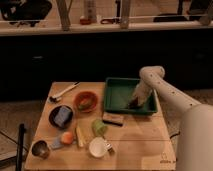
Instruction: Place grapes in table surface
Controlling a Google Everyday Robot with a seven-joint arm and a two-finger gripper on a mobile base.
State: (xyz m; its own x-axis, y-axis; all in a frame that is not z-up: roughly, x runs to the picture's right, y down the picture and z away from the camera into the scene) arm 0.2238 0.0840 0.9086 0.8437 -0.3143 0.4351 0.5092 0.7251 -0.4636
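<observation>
The gripper point(135, 101) reaches down into the green tray point(116, 93) at its right side, at the end of the white arm point(165, 90). A small dark lump, likely the grapes point(133, 104), sits right at the gripper's tip on the tray floor. I cannot tell whether it is held. The light tan wooden table surface point(140, 140) lies in front of and around the tray.
On the table: a red bowl point(85, 100), a dark bowl with a blue thing point(61, 115), a green cup point(99, 128), a white cup point(98, 147), an orange-red fruit point(66, 136), a metal cup point(40, 148), a white-handled utensil point(64, 91), a dark flat block point(113, 119).
</observation>
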